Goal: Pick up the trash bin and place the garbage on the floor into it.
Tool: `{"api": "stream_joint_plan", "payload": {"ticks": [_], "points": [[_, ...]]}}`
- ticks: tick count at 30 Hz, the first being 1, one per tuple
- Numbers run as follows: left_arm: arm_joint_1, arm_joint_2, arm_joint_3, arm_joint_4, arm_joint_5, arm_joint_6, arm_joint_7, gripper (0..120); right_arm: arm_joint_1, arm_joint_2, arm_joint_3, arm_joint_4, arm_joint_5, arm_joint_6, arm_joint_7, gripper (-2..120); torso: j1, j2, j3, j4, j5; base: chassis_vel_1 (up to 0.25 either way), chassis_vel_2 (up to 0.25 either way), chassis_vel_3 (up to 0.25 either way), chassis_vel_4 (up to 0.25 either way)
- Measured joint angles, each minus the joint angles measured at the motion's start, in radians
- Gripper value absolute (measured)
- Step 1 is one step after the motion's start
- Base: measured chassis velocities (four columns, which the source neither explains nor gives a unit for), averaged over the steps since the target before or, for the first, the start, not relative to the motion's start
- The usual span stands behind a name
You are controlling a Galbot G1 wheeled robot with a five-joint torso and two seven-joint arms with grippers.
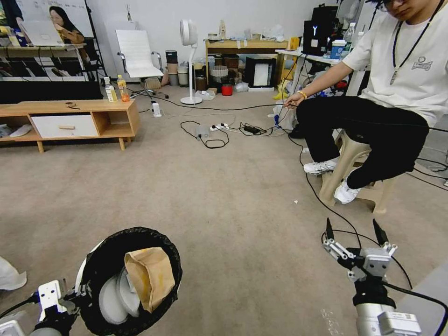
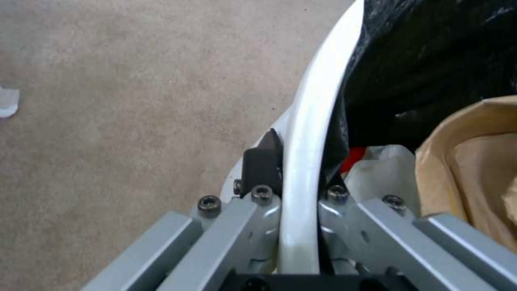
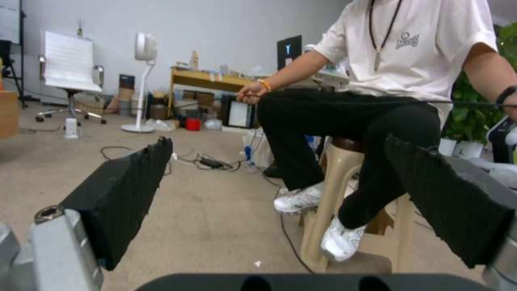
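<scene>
The trash bin (image 1: 100, 261), white with a black bag liner, hangs tilted at the lower left of the head view. My left gripper (image 1: 78, 293) is shut on its white rim (image 2: 309, 133), one black pad (image 2: 261, 161) outside the rim and the other under the liner. Inside lie a brown paper bag (image 1: 150, 276) (image 2: 474, 161), something white (image 2: 385, 165) and a bit of red (image 2: 353, 155). My right gripper (image 1: 354, 231) (image 3: 280, 194) hangs open and holds nothing above the floor (image 1: 233, 196) at the lower right. A tiny white scrap (image 1: 295, 202) lies on the carpet ahead of it.
A person sits on a beige stool (image 1: 347, 163) at the right, holding a black cable (image 1: 326, 205) that trails across the carpet. More cables and a power strip (image 1: 210, 130) lie mid-floor. A low wooden cabinet (image 1: 70, 122) with two drink bottles stands left. A white object (image 1: 9, 275) lies at the left edge.
</scene>
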Motion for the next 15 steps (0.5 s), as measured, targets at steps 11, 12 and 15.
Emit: {"api": "stream_joint_plan", "payload": {"ticks": [11, 12, 15], "points": [[0.003, -0.006, 0.010, -0.014, -0.001, 0.012, 0.000, 1, 0.001, 0.008, 0.011, 0.004, -0.002, 0.012, 0.002, 100, 0.000, 0.000, 0.000, -0.0002, 0.0000, 0.000, 0.000, 0.000, 0.000], [0.003, -0.006, 0.010, -0.014, -0.001, 0.012, 0.000, 1, 0.001, 0.008, 0.011, 0.004, -0.002, 0.012, 0.002, 100, 0.000, 0.000, 0.000, -0.0002, 0.0000, 0.000, 0.000, 0.000, 0.000], [0.004, -0.008, 0.011, -0.018, -0.001, 0.014, -0.001, 1, 0.001, 0.009, 0.011, 0.005, 0.000, 0.014, 0.002, 100, 0.000, 0.000, 0.000, -0.0002, 0.0000, 0.000, 0.000, 0.000, 0.000]]}}
